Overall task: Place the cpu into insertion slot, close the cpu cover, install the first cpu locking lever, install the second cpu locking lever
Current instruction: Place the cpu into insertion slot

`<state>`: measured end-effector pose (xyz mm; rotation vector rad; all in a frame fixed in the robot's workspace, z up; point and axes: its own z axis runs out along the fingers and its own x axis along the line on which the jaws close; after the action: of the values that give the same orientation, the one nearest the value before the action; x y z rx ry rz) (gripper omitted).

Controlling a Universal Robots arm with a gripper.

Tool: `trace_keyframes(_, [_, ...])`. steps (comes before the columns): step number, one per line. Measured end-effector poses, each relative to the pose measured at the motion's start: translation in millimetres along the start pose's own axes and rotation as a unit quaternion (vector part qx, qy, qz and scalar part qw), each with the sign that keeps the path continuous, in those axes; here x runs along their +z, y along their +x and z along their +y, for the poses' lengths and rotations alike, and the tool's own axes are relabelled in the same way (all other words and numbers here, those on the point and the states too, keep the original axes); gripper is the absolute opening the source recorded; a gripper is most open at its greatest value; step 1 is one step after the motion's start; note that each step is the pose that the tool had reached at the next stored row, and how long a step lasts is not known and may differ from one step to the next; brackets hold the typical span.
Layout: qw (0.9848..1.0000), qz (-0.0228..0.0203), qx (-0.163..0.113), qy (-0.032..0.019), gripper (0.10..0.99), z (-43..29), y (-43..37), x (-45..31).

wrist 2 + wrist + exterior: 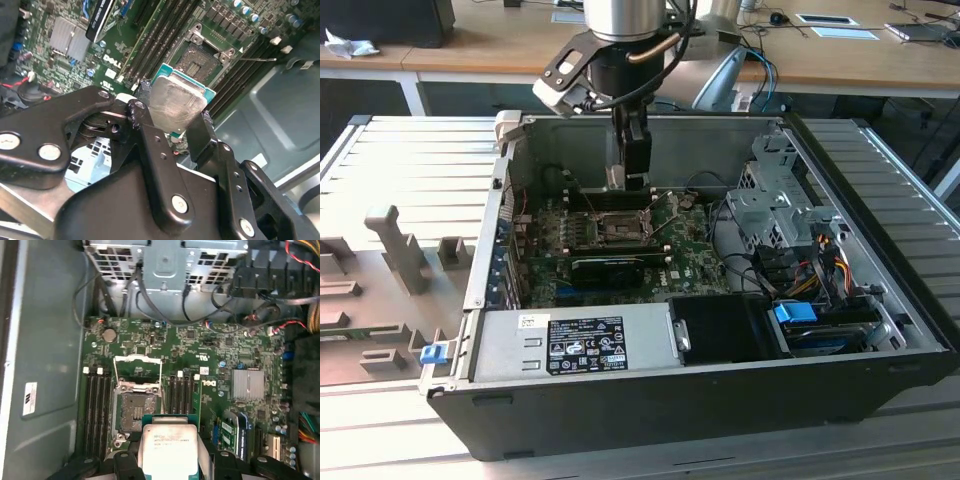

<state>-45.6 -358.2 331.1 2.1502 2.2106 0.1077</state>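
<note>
The arm's black metal claw (pixel 172 125) is clenched on the cpu (pixel 177 107), a small flat square chip with a dull, brushed silver-grey metal top and a green edge. Two black fingers (pixel 145 117) press against opposite sides of the chip. In the first wrist view the cpu (pixel 167 450) sits level between the finger tips, its lid showing faint print.

In the exterior view the claw (pixel 630 165) hangs inside the open black and grey metal computer case (pixel 650 400), above the green circuit board (pixel 690 245). The case lies on a ribbed grey metal bench (pixel 410 160).

The insertion slot (pixel 134 412) is a square dark socket with a fine-grained contact field, a black rim and a silver metal frame. It is uncovered and unoccupied. The held chip is near it and clear of it, not seated. The socket shows the same way in the second wrist view (pixel 200 57).

The cpu cover (pixel 137 367), a thin bright metal frame plate with a square window, stands raised on its hinge at one edge of the socket.

Long narrow black slots (pixel 95 410) flank the socket on both sides. A finned silver heat sink (pixel 247 384) is mounted well apart on the board.
</note>
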Motion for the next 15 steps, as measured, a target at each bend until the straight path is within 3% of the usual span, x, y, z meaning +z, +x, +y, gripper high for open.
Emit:
trace_keyframes(4, [1.0,-0.0044,0.006,0.0001,0.529,-0.5,0.2,6.2])
trace_keyframes(7, [1.0,-0.0044,0.005,0.0001,0.529,-1.4,2.4,16.9])
trace_keyframes(11, [0.9999,-0.0024,-0.016,0.0002,0.529,-2.7,8.4,32.6])
trace_keyframes(15, [0.9998,-0.0024,-0.017,0.0002,0.529,-3.4,8.8,41.3])
